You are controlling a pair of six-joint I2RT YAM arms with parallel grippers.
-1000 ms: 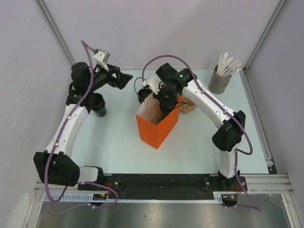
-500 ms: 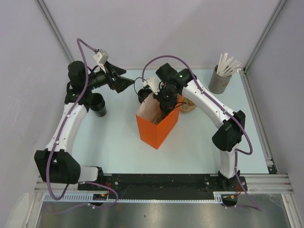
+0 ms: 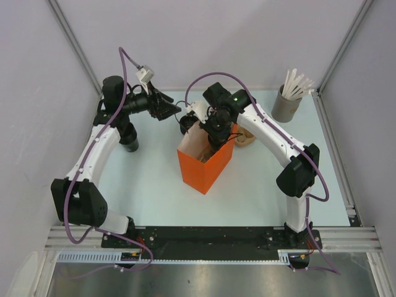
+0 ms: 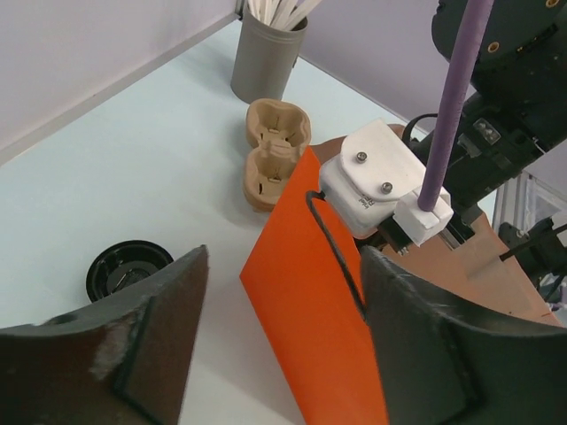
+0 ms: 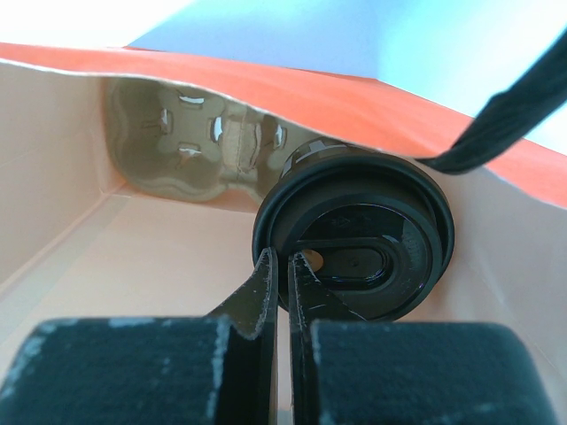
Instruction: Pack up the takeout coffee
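Far left of the table [image 3: 154,185]: black cups [image 3: 129,139], partly hidden under the left arm, count unclear, not part of the job. Just right of them, raised: left fingers [image 4: 133,354], spread apart, the bag's black handle cord between them, hovering short of the orange bag [image 3: 207,164]. On the table just left of the bag: one loose black lid [image 4: 128,270], lying flat.

Centre: orange bag upright, mouth open. Inside it, seen from the right wrist: the takeout coffee [image 5: 354,235], lid on and turned toward the camera, close against the bag wall. Right fingers [image 5: 252,301] down in the bag, drawn together, overlapping the near-left rim of the lid in that view. Whether they have any bite on it, and how firm: cannot tell.

Handling, as judged: light if empty, top-heavy and spill-prone if filled; cannot tell which. Thin walls, apt to dent under a hard squeeze. Smooth lid, slippery, liable to pop off if lifted by the rim alone. Better purchase around the body just below the lid, with moderate pressure. Avoid snagging the black handle cord [image 5: 505,115].

Right of the bag: moulded pulp carrier [image 4: 275,150] on the table. Far right corner: grey tub [image 3: 284,110] of white sticks [image 3: 300,83], well apart from the bag.
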